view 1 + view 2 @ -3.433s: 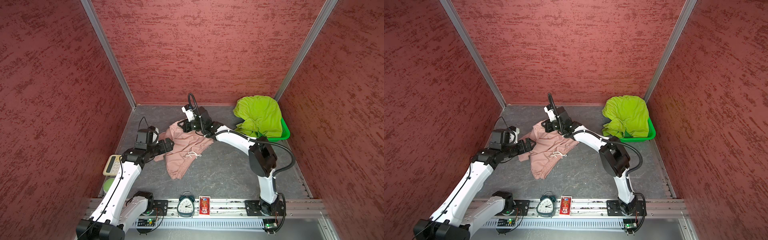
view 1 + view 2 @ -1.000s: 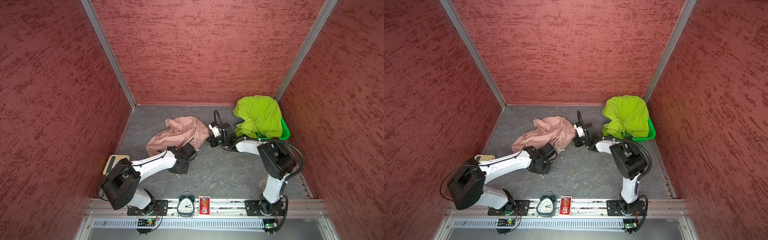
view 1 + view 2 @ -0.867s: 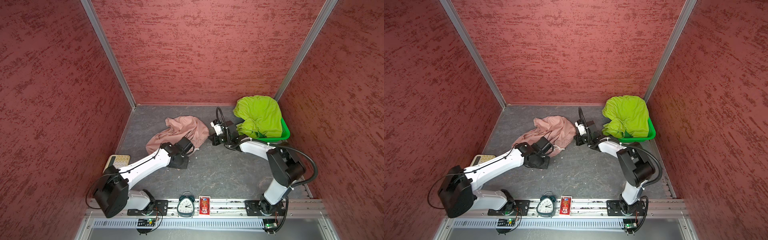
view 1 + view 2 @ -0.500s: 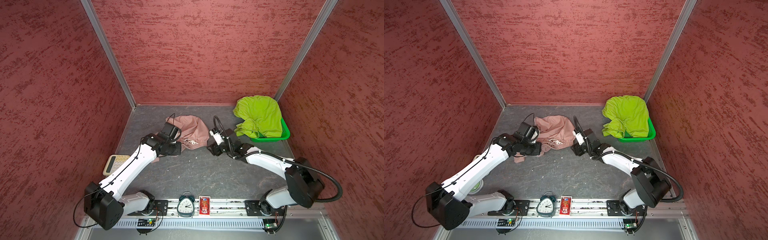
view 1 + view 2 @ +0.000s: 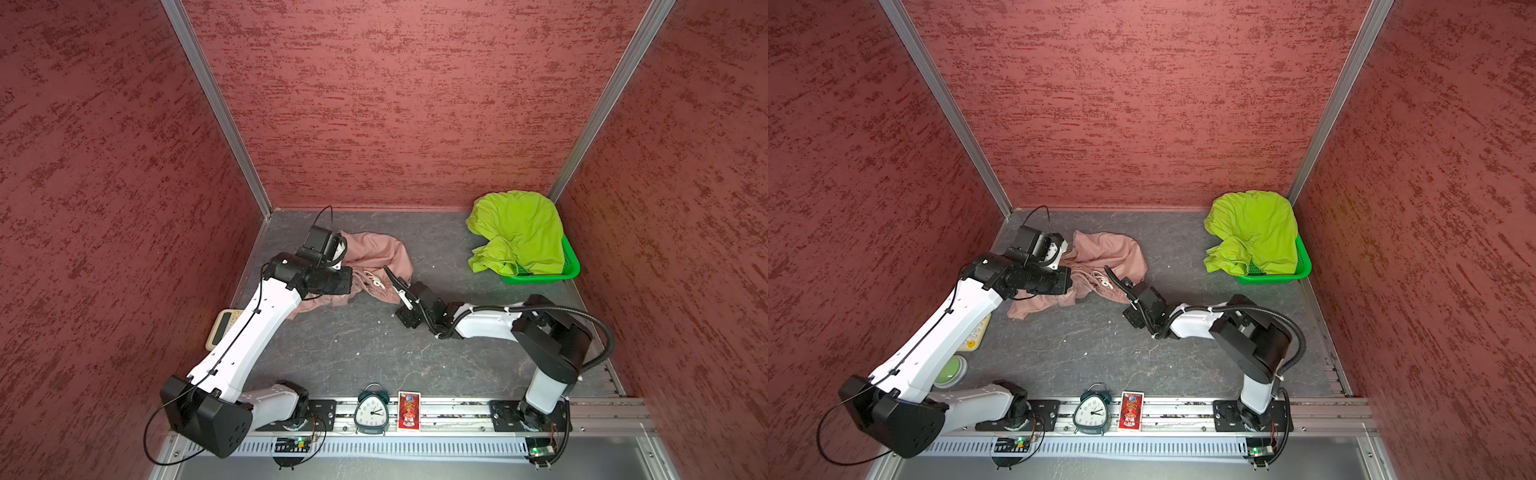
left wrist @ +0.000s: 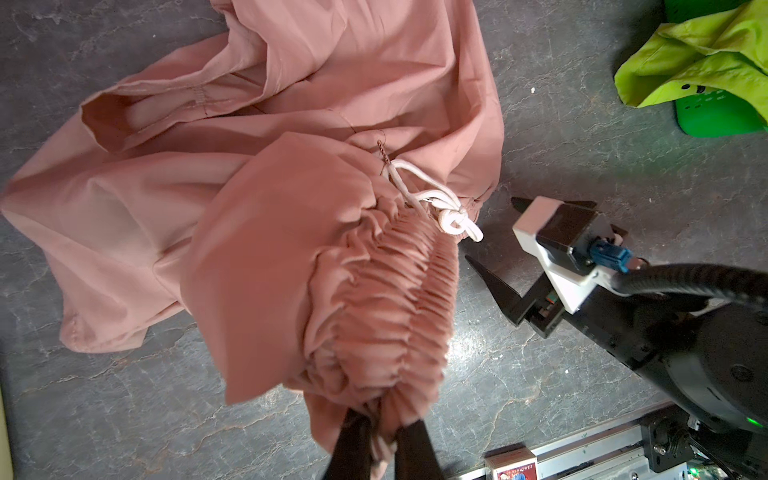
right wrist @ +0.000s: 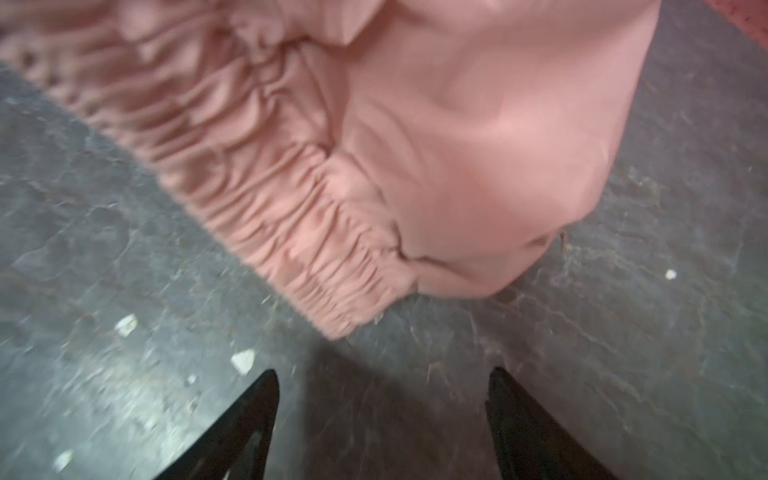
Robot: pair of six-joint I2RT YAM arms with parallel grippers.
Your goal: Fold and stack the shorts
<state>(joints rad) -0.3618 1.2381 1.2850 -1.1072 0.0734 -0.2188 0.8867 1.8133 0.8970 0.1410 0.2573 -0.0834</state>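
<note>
The left gripper (image 6: 382, 422), half cut off, pinches the pink shorts (image 6: 291, 199) at the waistband (image 6: 386, 299); the right gripper (image 7: 382, 374), blurred, gapes empty just short of it.

Worktop (image 5: 353, 345): dark grey, marbled. We note pink shorts (image 5: 374, 253) crumpled on it just ahead of the right pincer (image 7: 382, 374), white crumbs (image 7: 243, 359) beside its tips, green basket (image 5: 540, 278) well apart toward the far corner, beige keypad (image 5: 222, 328) well behind the left pincer (image 6: 382, 422).
</note>
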